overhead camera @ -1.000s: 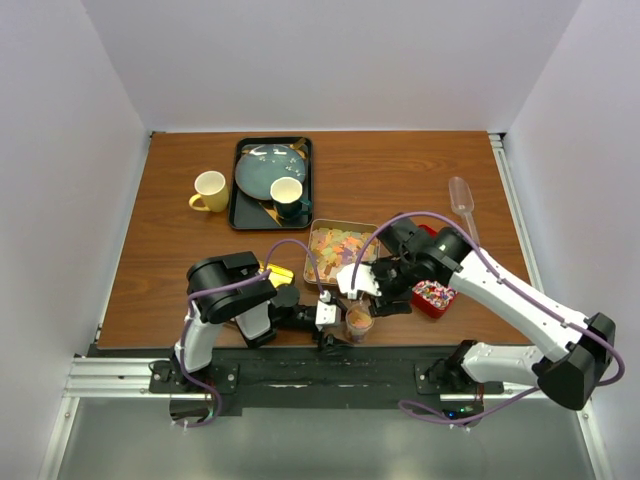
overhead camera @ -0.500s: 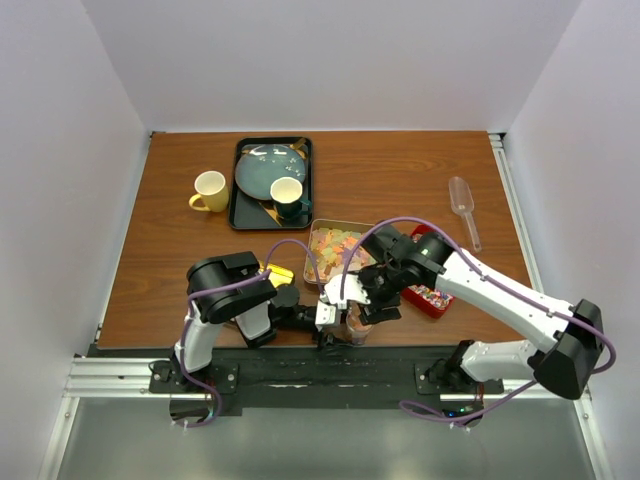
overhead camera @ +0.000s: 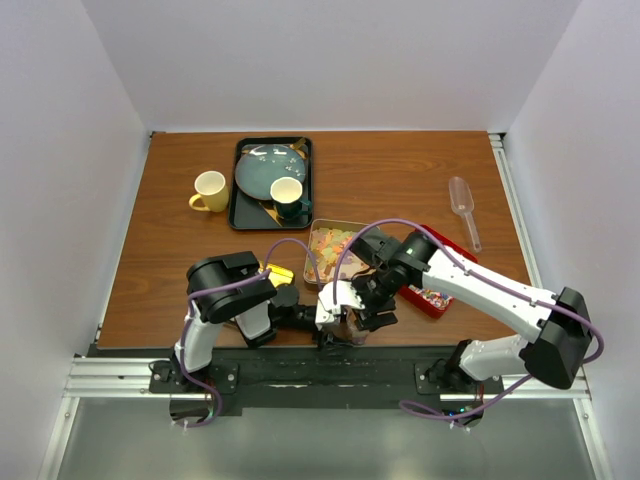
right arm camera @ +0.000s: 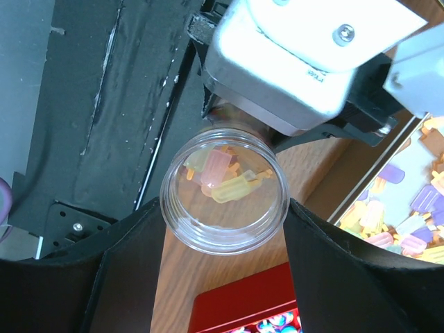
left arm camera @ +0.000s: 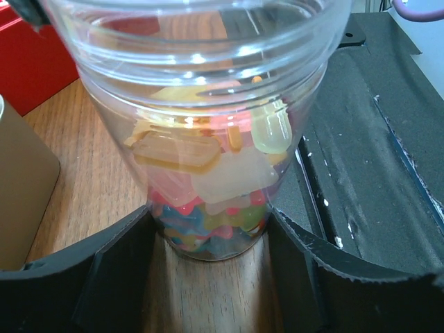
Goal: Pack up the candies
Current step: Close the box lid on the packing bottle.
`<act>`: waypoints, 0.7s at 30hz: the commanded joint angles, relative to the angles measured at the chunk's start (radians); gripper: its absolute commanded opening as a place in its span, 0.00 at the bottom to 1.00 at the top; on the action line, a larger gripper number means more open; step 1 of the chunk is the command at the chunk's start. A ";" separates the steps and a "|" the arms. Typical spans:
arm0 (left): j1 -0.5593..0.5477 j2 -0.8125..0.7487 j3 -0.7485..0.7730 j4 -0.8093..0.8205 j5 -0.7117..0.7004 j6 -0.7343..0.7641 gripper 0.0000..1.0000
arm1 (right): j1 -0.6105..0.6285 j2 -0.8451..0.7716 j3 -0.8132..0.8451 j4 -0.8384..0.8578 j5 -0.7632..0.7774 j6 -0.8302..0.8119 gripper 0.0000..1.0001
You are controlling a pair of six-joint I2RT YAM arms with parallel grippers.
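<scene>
Candies part-fill the upright jar, at lower centre of the top view. Left gripper jaws pinch its base; right gripper jaws hold a clear lid at its mouth.

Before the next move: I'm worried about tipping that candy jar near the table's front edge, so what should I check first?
1. Jar, part filled with candies, upright on the table: ok.
2. Jar mouth uncovered: no, a clear lid is at it.
3. Left claw bracing the jar: ok, its fingers sit against both sides near the base.
4. Right claw lined up over the mouth: ok, closed on a clear lid, a finger on either side of it.
5. Right claw empty: no, it holds the jar's clear lid.
6. Gap between right fingers and rim: cannot tell.
</scene>
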 commanded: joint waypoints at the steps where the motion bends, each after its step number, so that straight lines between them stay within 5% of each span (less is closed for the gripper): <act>1: 0.073 0.080 0.004 0.380 -0.216 0.005 0.61 | 0.009 0.001 -0.013 0.011 0.013 0.012 0.61; 7: 0.090 0.087 0.009 0.383 -0.228 0.000 0.62 | 0.009 -0.008 -0.053 0.098 0.061 0.137 0.61; 13: 0.099 0.095 0.021 0.374 -0.247 -0.007 0.75 | 0.009 -0.011 -0.079 0.138 0.122 0.182 0.60; 21: 0.099 0.112 0.039 0.388 -0.218 -0.029 0.76 | 0.009 -0.011 -0.093 0.172 0.160 0.250 0.60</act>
